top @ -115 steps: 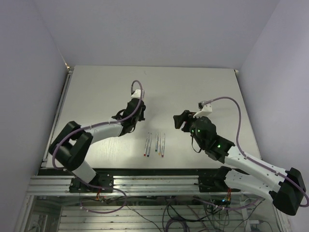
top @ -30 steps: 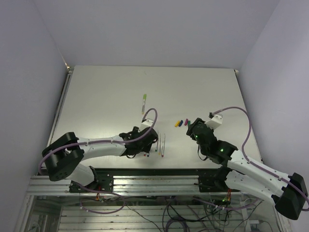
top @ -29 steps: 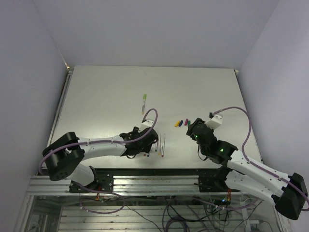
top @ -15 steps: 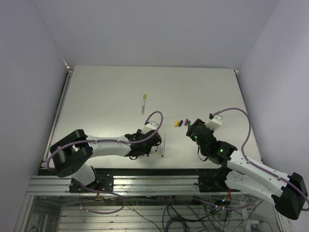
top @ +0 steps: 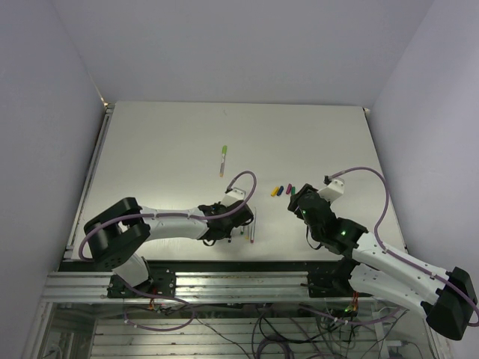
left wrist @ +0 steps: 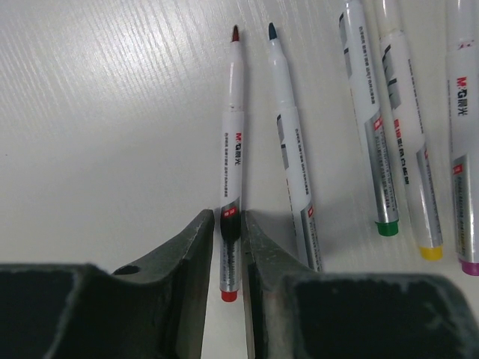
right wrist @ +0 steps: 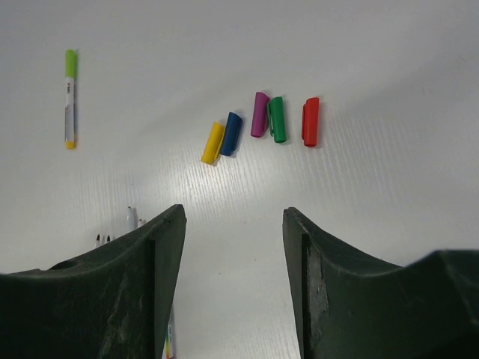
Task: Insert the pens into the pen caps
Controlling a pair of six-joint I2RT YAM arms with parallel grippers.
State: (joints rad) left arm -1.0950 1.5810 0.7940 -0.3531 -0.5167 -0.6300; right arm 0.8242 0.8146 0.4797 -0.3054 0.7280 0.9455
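Five uncapped white-grey pens lie side by side in the left wrist view: a red-tipped pen (left wrist: pixel 233 164), a dark-tipped pen (left wrist: pixel 292 172), then green-ended (left wrist: pixel 370 127), yellow-ended (left wrist: pixel 409 157) and purple-ended (left wrist: pixel 465 149) pens. My left gripper (left wrist: pixel 228 224) is still slightly open around the red-tipped pen's rear end, which still lies on the table. From above the left gripper (top: pixel 238 222) covers most of the row (top: pixel 252 228). Yellow (right wrist: pixel 213 143), blue (right wrist: pixel 231 133), purple (right wrist: pixel 260 114), green (right wrist: pixel 277 118) and red (right wrist: pixel 310 121) caps lie ahead of my open, empty right gripper (right wrist: pixel 232 217).
A capped pen with a light green cap and yellow end (top: pixel 223 159) lies alone at mid-table; it also shows in the right wrist view (right wrist: pixel 69 97). The caps (top: pixel 282 190) sit just left of the right gripper (top: pixel 298 198). The table's near edge (top: pixel 224 260) runs close behind the pens.
My left arm has come back toward the table's near edge and settled over the red-tipped pen. The capped pen was left at mid-table earlier. The right arm has hardly moved in the last second.
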